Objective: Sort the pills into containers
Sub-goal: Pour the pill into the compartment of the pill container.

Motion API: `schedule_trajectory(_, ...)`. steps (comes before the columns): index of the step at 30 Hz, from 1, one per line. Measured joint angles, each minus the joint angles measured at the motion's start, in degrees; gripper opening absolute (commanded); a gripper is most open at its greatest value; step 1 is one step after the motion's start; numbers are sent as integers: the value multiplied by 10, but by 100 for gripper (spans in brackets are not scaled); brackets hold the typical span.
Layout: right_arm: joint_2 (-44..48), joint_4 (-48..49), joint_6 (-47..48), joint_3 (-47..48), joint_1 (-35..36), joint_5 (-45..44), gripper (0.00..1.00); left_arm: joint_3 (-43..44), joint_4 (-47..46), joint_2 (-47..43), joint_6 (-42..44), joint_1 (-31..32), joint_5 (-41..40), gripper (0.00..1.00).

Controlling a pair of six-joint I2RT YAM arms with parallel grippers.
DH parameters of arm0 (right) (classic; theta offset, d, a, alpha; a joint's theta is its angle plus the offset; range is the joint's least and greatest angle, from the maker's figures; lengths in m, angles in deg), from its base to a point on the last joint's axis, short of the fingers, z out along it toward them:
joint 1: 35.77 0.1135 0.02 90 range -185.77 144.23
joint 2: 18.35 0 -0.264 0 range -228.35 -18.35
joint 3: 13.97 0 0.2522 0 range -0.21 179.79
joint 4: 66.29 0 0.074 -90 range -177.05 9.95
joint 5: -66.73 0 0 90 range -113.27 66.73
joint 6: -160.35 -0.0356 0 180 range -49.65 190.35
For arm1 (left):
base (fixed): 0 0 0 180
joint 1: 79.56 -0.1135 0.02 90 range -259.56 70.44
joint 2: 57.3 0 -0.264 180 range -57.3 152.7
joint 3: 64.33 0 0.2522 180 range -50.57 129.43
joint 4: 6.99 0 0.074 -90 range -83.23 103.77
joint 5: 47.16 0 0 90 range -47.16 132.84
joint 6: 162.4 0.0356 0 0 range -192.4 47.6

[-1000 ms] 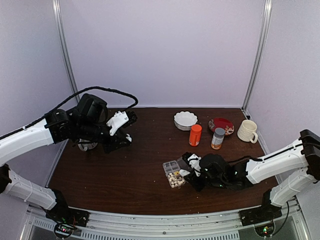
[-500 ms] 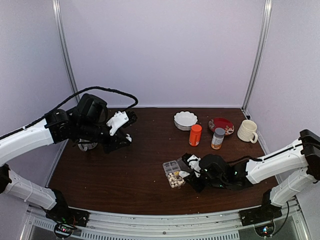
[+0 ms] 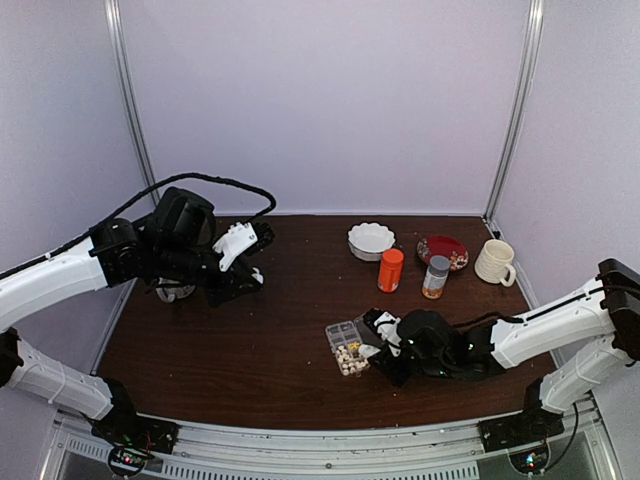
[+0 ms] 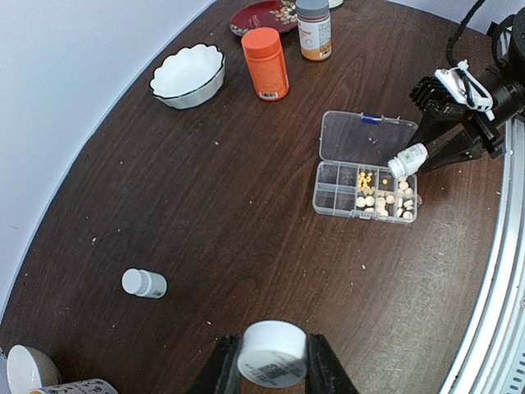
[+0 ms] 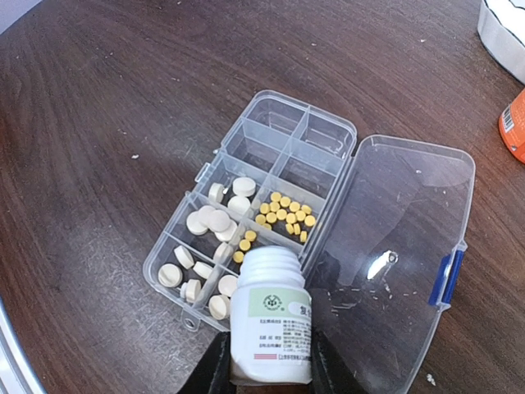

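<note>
The clear organizer box (image 5: 174, 246) lies open, its lid (image 5: 394, 246) flat to the right. Cream-white pills (image 5: 215, 222) fill the near cells and small yellow pills (image 5: 283, 213) fill one middle cell; the far cells hold nothing. My right gripper (image 5: 267, 365) is shut on a small white bottle (image 5: 271, 320), uncapped and tilted with its mouth over the box. In the top view this gripper (image 3: 380, 335) sits just right of the box (image 3: 347, 348). My left gripper (image 4: 272, 365) is shut on a white cap (image 4: 272, 353) with dark print, far left (image 3: 245, 275) above the table.
A second small white bottle (image 4: 144, 283) lies on its side at the left. At the back stand a white bowl (image 3: 371, 240), an orange bottle (image 3: 391, 269), a grey-capped amber bottle (image 3: 436, 277), a red plate (image 3: 443, 250) and a cream mug (image 3: 494, 262).
</note>
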Motion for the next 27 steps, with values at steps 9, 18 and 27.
schedule_trajectory(9,0,2,0,0,1,7,0,0,1,0,0,0,0,0)
schedule_trajectory(18,-5,0,0,3,3,9,0,0,3,0,0,0,0,0)
schedule_trajectory(27,-4,-16,0,10,3,10,0,0,4,0,0,0,0,0)
